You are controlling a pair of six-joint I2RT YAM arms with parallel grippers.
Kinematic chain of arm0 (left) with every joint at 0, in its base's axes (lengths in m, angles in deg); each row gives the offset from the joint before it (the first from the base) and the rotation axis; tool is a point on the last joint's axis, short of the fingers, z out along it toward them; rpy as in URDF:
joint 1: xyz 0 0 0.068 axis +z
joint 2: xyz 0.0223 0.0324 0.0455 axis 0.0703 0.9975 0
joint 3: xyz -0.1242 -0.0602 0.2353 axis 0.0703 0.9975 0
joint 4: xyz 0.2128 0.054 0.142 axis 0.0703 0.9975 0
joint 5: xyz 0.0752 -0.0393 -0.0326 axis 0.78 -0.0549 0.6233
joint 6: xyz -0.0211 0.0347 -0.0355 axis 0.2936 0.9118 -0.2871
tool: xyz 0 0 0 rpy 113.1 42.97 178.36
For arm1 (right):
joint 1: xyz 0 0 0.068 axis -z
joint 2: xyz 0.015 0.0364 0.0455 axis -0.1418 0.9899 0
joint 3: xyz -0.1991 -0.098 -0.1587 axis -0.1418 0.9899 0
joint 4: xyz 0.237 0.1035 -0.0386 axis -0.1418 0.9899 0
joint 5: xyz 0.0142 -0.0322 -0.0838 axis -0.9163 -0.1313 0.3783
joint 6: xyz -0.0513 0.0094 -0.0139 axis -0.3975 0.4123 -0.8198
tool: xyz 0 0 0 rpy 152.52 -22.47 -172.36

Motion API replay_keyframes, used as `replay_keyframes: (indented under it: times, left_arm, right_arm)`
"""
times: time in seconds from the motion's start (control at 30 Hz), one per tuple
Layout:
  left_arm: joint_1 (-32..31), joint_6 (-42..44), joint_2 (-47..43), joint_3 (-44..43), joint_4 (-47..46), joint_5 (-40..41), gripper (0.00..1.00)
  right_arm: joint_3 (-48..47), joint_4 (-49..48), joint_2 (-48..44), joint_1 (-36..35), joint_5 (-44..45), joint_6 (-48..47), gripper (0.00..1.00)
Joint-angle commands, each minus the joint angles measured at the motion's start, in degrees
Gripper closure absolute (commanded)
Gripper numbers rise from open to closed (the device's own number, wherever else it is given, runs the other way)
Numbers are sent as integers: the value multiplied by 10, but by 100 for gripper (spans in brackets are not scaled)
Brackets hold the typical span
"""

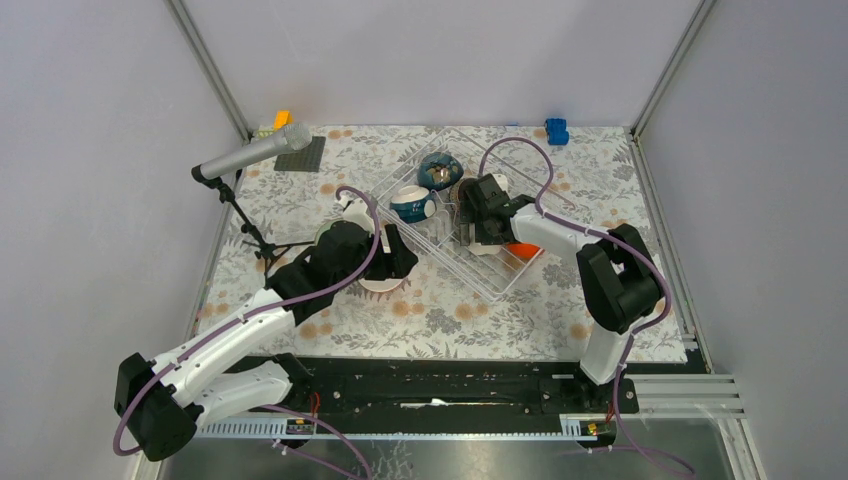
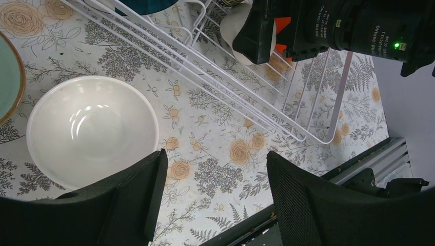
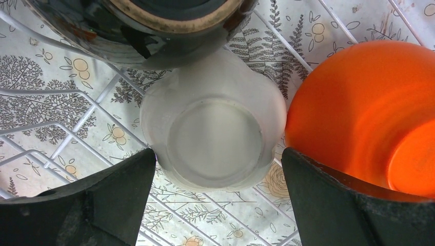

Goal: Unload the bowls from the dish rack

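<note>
The dish rack point(image 1: 497, 283) is a white wire tray in the middle of the floral table. In it are a dark blue patterned bowl point(image 1: 440, 170), a white-and-blue bowl point(image 1: 412, 204), an orange bowl point(image 3: 359, 113), a dark brown bowl point(image 3: 154, 25) and a pale whitish bowl point(image 3: 215, 138). My right gripper point(image 3: 218, 174) is open inside the rack, its fingers on either side of the whitish bowl's near edge, not closed on it. My left gripper point(image 2: 215, 174) is open and empty over the table beside a white bowl point(image 2: 92, 130). A pale green bowl point(image 2: 7, 77) lies beside the white bowl.
A microphone on a stand point(image 1: 250, 155) leans over the table's left side, near a dark grey flat plate point(image 1: 300, 155) and a small orange block point(image 1: 283, 118). A blue toy block point(image 1: 556, 130) sits at the back. The black rail point(image 2: 359, 169) marks the table's near edge.
</note>
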Motion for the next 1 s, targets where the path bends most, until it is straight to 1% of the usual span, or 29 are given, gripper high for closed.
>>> replay_keyframes:
  times: [0.0,0.47,0.63,0.97]
  left_arm:
    - [5,0,-7,3,-31,-7,24]
    - [10,-1,-10,3,-30,-11,24]
    - [11,-4,-26,11,-27,-9,24]
    - [13,0,-27,13,-25,-2,24]
  right_arm:
    - [3,-16,-3,-3,-4,-1,1]
    - [10,-27,-24,-2,-8,-1,1]
    - [19,-34,-36,-2,-12,-1,1]
    - [67,-100,-74,-3,-31,-1,1]
